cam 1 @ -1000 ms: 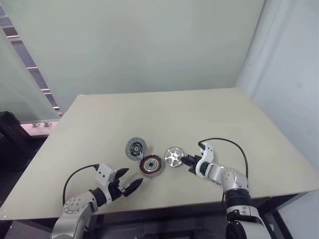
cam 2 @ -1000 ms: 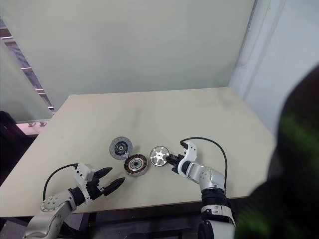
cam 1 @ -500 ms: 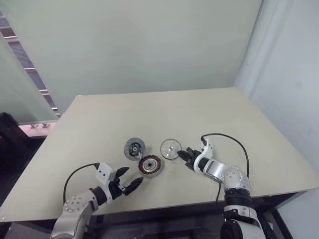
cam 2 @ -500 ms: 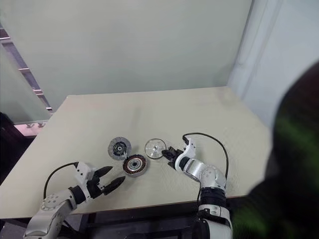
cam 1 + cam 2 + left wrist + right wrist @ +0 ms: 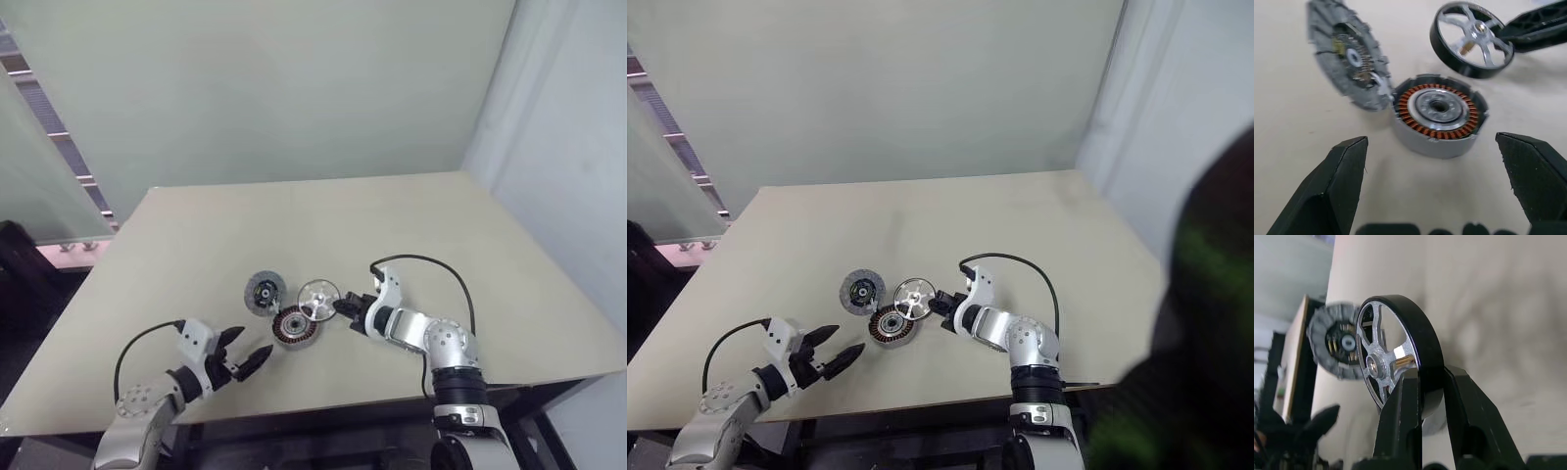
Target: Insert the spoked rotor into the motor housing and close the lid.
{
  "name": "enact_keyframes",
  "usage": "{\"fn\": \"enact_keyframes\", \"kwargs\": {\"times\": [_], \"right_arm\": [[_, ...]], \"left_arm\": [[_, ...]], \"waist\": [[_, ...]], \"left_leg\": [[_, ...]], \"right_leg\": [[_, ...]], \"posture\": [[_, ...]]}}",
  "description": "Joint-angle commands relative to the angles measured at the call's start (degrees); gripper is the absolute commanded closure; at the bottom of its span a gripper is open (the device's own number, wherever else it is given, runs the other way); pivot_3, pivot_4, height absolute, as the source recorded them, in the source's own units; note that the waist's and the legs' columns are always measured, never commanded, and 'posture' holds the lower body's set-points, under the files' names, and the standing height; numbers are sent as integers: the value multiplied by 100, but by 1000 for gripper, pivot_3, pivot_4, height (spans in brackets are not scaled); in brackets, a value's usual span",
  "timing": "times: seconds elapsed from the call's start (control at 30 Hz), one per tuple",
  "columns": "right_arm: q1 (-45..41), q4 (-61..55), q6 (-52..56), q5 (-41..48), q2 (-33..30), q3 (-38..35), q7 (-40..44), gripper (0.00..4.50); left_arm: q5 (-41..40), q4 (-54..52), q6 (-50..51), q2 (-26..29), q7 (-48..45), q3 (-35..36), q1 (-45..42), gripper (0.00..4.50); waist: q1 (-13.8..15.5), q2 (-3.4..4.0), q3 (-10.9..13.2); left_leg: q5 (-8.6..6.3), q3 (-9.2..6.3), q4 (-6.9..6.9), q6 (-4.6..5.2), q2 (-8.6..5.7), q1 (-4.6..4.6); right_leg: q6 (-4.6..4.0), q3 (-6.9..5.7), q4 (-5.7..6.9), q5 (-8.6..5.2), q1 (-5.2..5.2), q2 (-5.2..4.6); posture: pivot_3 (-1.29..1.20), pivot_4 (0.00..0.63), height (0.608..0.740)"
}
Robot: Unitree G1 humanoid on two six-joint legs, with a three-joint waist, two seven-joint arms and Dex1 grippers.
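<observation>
You had lifted the spoked rotor [image 5: 318, 293] off the table [image 5: 411, 225] and carried it left, tilted on edge, the right gripper [image 5: 341, 307] pinching its rim. It hung just right of centre frame, above the motor housing [image 5: 295, 326], with the lid [image 5: 265, 291] leaning upper left. Your left gripper [image 5: 245, 358] waited spread, lower left. Insertion looked next.

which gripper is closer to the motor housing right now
Right. The right gripper, shut on the spoked rotor, is just beside the motor housing; the open left gripper sits farther off, toward the table's near edge.
</observation>
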Motion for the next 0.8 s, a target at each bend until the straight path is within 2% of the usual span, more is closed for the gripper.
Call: {"fn": "enact_keyframes", "kwargs": {"times": [0.03, 0.63, 0.8], "right_arm": [[-155, -16, -89, 174, 901, 234, 9, 4191], [-305, 630, -450, 257, 985, 861, 103, 4191], [-314, 659, -467, 291, 1063, 991, 128, 4191]], "left_arm": [[-70, -112, -100, 39, 23, 172, 13, 0], [-93, -266, -131, 5, 123, 158, 209, 0], [-92, -284, -141, 17, 116, 151, 244, 0]], "waist": [[2, 0, 0], [-5, -1, 0], [-90, -1, 0]], "left_leg": [[0, 0, 0, 0, 0, 0], [0, -2, -4, 0, 1, 0], [0, -2, -5, 0, 1, 0]], "right_leg": [[0, 0, 0, 0, 0, 0], [0, -2, -2, 0, -1, 0], [0, -2, -2, 0, -1, 0]], "posture": [[0, 0, 740], [0, 0, 740], [0, 0, 740]]}}
